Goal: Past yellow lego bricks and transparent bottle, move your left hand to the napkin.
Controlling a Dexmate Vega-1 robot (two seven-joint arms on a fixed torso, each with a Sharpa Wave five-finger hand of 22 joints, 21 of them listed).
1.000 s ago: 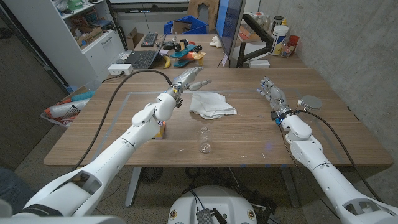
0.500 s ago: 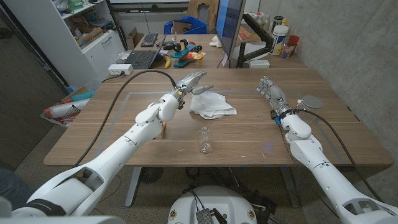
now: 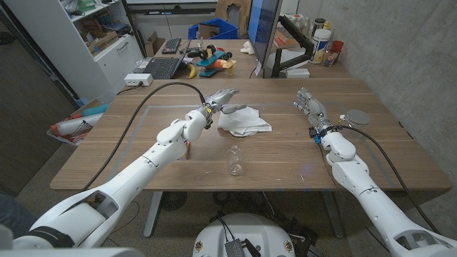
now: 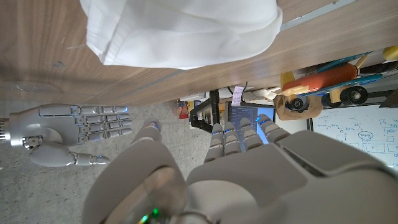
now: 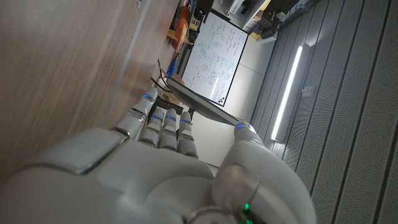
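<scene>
Napkin [image 3: 245, 120] beside left hand [image 3: 223, 96], bottle [image 3: 234, 160] upright

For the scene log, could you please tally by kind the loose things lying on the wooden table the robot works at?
White napkin: 1
Transparent bottle: 1
Clear jar with a grey round lid by the right arm: 1
Yellow lego bricks, mostly hidden behind the left arm: 1 cluster, brick count cannot be told
Total: 4

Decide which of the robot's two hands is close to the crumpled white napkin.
The left hand: its fingers reach the edge of the crumpled white napkin, while the right hand stands apart on the table's other side.
</scene>
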